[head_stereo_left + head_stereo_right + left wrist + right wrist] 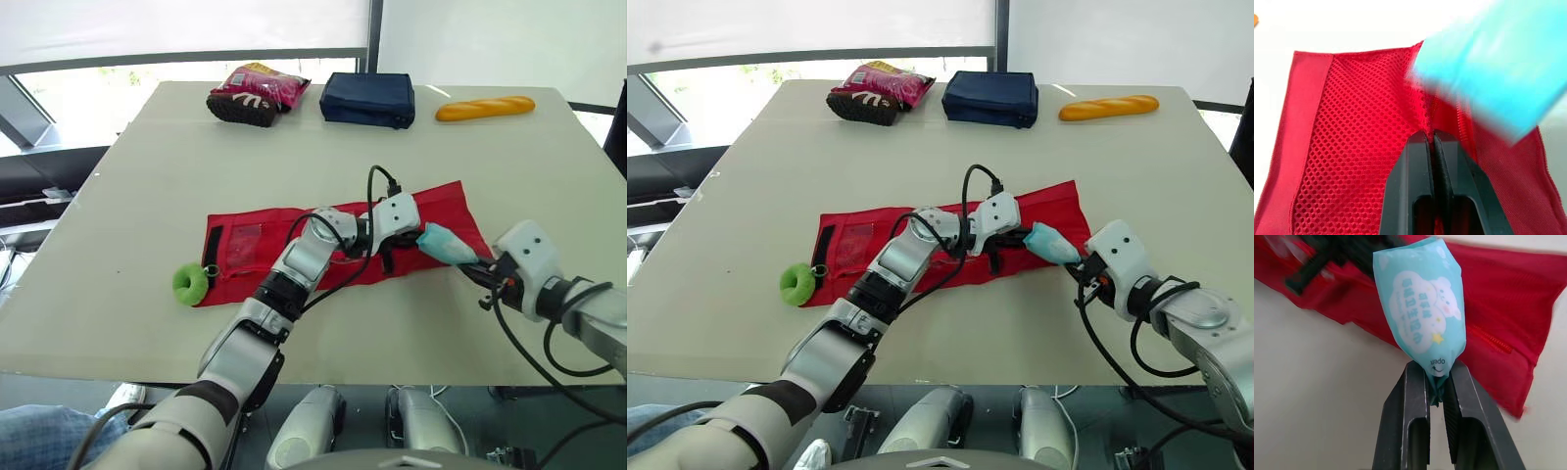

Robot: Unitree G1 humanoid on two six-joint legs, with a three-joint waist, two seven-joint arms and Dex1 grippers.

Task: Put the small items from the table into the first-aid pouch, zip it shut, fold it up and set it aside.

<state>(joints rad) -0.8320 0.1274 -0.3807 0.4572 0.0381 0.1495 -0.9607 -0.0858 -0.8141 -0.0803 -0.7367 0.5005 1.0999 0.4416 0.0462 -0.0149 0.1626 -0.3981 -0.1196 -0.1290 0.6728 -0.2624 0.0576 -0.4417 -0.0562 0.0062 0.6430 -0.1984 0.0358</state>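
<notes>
My left pincer (1433, 142) pinches the red mesh fabric pouch (1352, 147); my right pincer (1437, 382) clamps a light-blue plastic packet (1420, 308) over its edge.

On the pale beige surface (157, 176) lie a bright red pouch (443, 204) with honeycomb mesh, a pale turquoise packet (1420, 303) printed with a white cloud, bear and yellow star, a lime-green ring (190, 283), and at the far edge a navy bag (368, 98), a pink-and-maroon snack bag (260, 93) and a golden-orange loaf (485, 108).

L arm (306, 257) is covering the mid part of the red pouch (446, 206); teal packet (1498, 68) is showing blurred in L wrist view, running off its edge.
</notes>
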